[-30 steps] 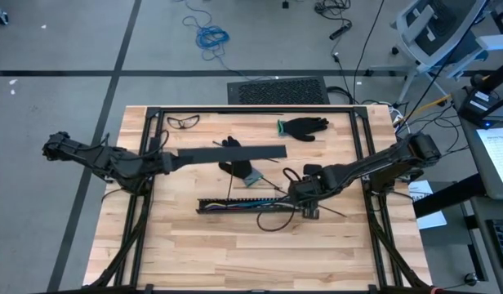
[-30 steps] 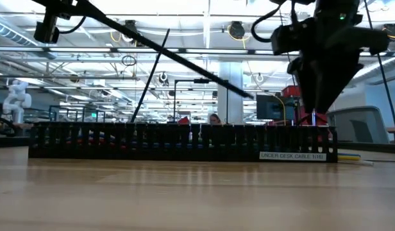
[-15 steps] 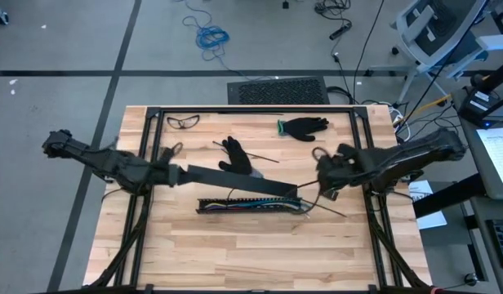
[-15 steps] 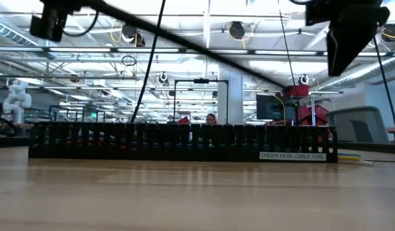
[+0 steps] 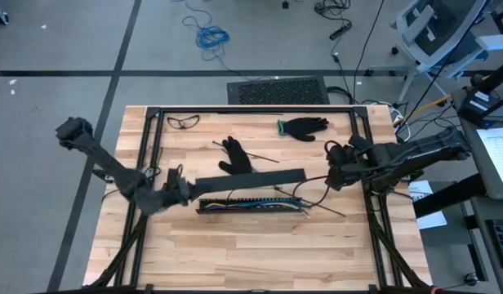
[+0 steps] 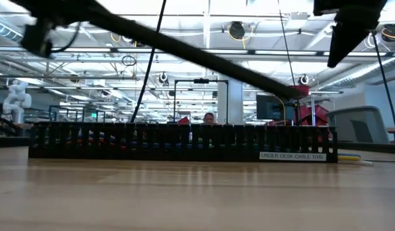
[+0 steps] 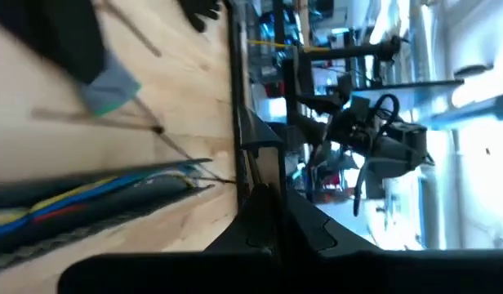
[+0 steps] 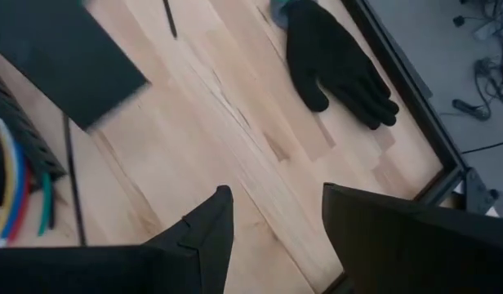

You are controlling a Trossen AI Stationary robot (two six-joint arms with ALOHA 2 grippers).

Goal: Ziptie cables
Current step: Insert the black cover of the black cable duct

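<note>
Multicoloured cables (image 5: 251,203) in tray, left claw (image 5: 180,189) gripping lid (image 5: 251,179)

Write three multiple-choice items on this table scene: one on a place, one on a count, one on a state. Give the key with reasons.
1. Where do the cables lie?
A. in the slotted black tray
B. on the safety glasses
C. on the floor

2. How many black gloves are on the table?
A. one
B. two
C. four

3. How is the right hand?
A. shut on a glove
B. open, holding nothing
C. shut on the cables

Key: 1 A, coloured wires run along the tray in the high view. 2 B, one glove lies near the middle, another glove by the far edge. 3 B, the right wrist view shows bare wood between its fingers.
</note>
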